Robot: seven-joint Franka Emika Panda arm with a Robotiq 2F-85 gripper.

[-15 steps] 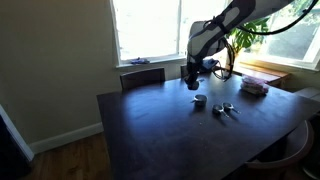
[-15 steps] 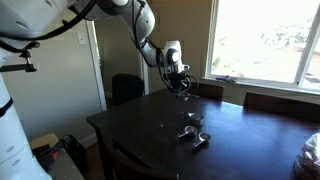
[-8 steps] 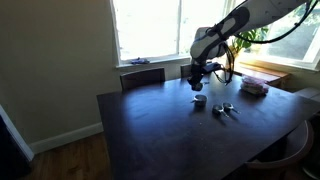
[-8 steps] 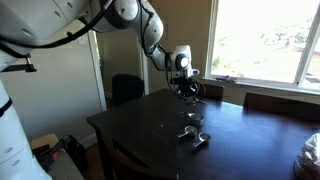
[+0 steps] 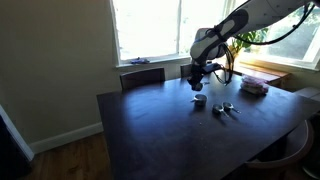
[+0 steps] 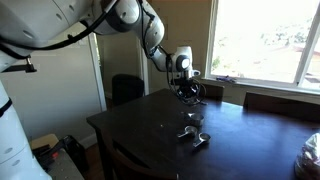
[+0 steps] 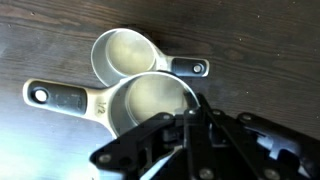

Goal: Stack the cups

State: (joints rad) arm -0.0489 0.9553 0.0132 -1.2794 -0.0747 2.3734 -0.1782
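We open on the dark wooden table, which fills the lower half of both exterior views. Bright windows stand behind it and a chair is tucked in at the far edge. Over it reaches the robot arm, white and grey, bending down toward the far side of the table. Off by the window sits a pinkish flat stack, well apart from the action.

Now the gripper. It hangs just above the table with its fingers pointing down, and in the wrist view we see them pressed together, with the near cup's rim held between them.

And the cups! One shiny piece lies on the table just below the gripper, with more metal pieces near it. In an exterior view they are a small glinting cluster out on the table.

The wrist view gives us the detail. A far cup sits mouth up, its dark handle pointing right. A near cup is held mouth up above the table, handle pointing left. Their rims overlap in the view. The gripper's tips hold the near cup's rim.
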